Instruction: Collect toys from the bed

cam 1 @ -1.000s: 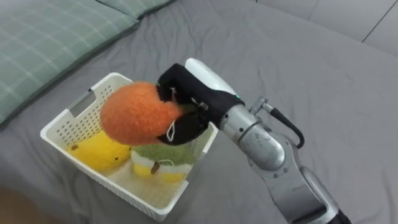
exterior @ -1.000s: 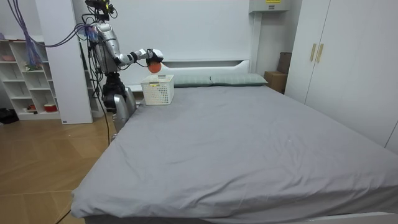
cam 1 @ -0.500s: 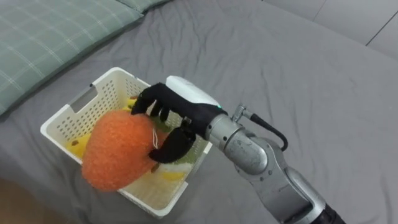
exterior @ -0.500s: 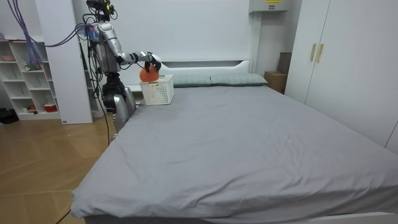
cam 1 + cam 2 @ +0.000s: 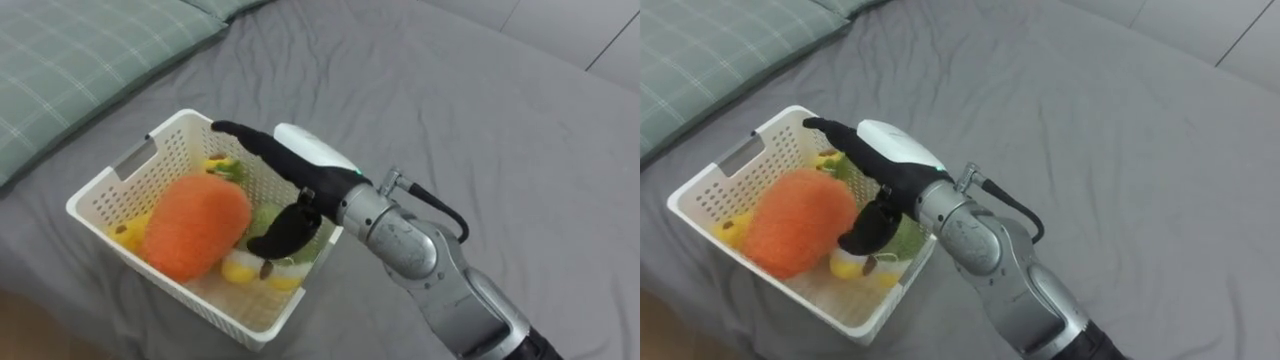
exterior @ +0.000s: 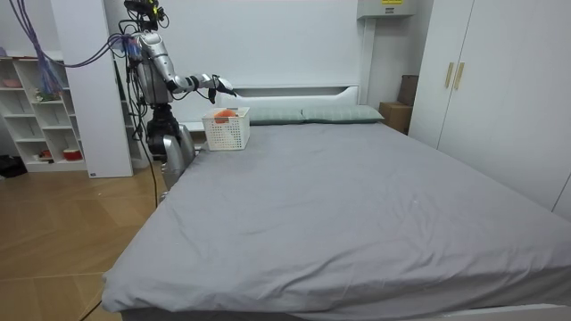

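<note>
Eye views look closely down on the basket (image 5: 178, 298); distant room view shares it.

Soft, even light fills my room, bright on the white basket (image 5: 95, 195) and grey bed (image 5: 500, 120), and my right hand (image 5: 303, 188) throws just a faint shadow beneath it.

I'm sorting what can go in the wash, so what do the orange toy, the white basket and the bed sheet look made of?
Orange toy: fuzzy plush fabric, matte, with a nubbly pile. Basket: probably rigid plastic, smooth white, with moulded lattice walls. Bed sheet: woven cloth, matte grey, with soft creases; the fibre can't be told.
</note>
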{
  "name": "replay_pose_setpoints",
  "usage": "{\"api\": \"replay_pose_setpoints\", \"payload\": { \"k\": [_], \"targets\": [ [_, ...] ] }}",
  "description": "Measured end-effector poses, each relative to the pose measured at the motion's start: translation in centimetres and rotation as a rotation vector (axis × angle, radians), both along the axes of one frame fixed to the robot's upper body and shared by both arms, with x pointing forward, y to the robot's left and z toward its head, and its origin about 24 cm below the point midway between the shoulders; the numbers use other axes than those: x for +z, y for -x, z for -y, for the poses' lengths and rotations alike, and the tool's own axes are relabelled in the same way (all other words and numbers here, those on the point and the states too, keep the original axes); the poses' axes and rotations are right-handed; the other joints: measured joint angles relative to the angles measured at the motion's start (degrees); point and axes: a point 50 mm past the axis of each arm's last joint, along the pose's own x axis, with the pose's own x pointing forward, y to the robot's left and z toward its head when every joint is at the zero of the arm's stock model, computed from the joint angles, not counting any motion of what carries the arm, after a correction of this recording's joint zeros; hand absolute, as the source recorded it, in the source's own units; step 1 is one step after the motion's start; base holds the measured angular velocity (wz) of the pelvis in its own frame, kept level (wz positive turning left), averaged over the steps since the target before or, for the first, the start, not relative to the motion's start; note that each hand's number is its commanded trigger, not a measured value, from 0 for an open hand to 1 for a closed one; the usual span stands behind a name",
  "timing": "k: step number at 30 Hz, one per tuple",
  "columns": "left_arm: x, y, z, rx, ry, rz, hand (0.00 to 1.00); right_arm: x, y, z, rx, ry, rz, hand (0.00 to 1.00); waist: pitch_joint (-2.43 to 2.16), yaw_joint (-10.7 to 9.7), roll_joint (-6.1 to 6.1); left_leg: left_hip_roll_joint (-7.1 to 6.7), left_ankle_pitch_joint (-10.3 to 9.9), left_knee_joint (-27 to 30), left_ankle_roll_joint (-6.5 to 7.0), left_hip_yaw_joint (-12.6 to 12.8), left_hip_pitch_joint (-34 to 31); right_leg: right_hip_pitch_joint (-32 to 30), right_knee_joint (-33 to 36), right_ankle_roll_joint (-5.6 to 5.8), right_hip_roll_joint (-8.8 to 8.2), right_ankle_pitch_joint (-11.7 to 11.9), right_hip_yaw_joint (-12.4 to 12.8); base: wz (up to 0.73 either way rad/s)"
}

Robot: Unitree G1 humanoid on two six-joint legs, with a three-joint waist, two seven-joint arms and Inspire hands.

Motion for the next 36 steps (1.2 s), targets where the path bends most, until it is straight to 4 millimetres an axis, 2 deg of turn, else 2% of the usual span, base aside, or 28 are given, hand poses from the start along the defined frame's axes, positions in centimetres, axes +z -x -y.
{"api": "replay_pose_setpoints", "payload": {
  "k": [15, 20, 23, 26, 29, 30, 33, 35, 36],
  "targets": [
    [0.1, 0.3, -0.5, 0.073, -0.003, 0.015, 0.00, 0.1, -0.5, 1.3, -0.046, 0.002, 0.011, 0.00, -0.24, -0.06, 0.30, 0.02, 0.02, -0.27, 0.02, 0.17, 0.75, 0.60, -0.02, 0.00, 0.00, 0.00, 0.06, 0.00],
    [0.0, 0.7, -0.5, 0.084, -0.011, 0.003, 0.00, 0.7, -1.1, 2.3, -0.095, -0.024, 0.041, 0.00, -0.44, -1.58, 0.50, -0.04, 0.05, -0.10, 0.05, 0.10, 1.02, 1.05, -0.01, 0.00, -0.06, 0.00, -0.02, 0.01],
    [-0.2, 1.6, -0.5, 0.099, -0.012, -0.023, 0.00, 0.7, -1.2, 3.1, -0.139, -0.070, 0.041, 0.00, -0.45, -2.77, 0.92, -0.07, 0.05, -0.19, 0.07, 0.15, 1.83, 1.74, 0.01, 0.01, -0.09, 0.01, -0.01, 0.00],
    [-0.3, 2.5, -0.5, 0.118, -0.026, -0.041, 0.00, 0.9, -1.3, 4.7, -0.214, -0.153, 0.043, 0.00, -0.52, -4.55, 1.12, -0.08, 0.07, -0.09, 0.10, 0.22, 1.90, 1.83, 0.02, 0.02, -0.17, 0.00, -0.01, -0.01],
    [-0.4, 3.0, -0.6, 0.139, -0.036, -0.048, 0.00, 1.3, -1.1, 6.6, -0.320, -0.275, 0.067, 0.00, -0.87, -5.35, 1.73, 0.00, 0.06, -0.12, 0.11, 0.70, 1.98, 1.75, 0.05, 0.04, -0.19, 0.02, 0.08, -0.07],
    [-0.4, 3.3, -0.5, 0.147, -0.046, -0.043, 0.00, 1.5, -0.9, 7.4, -0.353, -0.343, 0.066, 0.00, -1.08, -6.08, 2.16, 0.02, 0.05, -0.06, 0.15, 0.86, 1.99, 1.77, 0.05, 0.09, -0.22, 0.06, 0.15, -0.10],
    [-0.5, 4.5, -0.5, 0.186, -0.049, -0.045, 0.00, 2.3, -0.9, 9.4, -0.424, -0.511, 0.075, 0.00, -1.00, -7.81, 3.61, 0.38, -0.05, -0.33, 0.29, 2.74, 2.59, 1.61, 0.17, 0.17, -0.04, 0.17, 1.96, -0.24],
    [-0.6, 5.6, -0.6, 0.210, -0.057, -0.063, 0.00, 2.3, -0.7, 10.8, -0.483, -0.624, 0.055, 0.00, -1.16, -8.77, 4.22, 0.56, -0.06, -0.94, 0.30, 3.62, 3.37, 1.67, 0.20, 0.16, 0.08, 0.20, 3.01, -0.26],
    [-0.6, 6.2, -0.5, 0.222, -0.061, -0.070, 0.00, 2.2, -0.6, 11.7, -0.520, -0.709, 0.030, 0.00, -1.20, -10.06, 4.45, 0.62, -0.07, -1.19, 0.29, 3.90, 3.79, 1.85, 0.20, 0.16, 0.04, 0.20, 3.17, -0.12]
  ]
}}
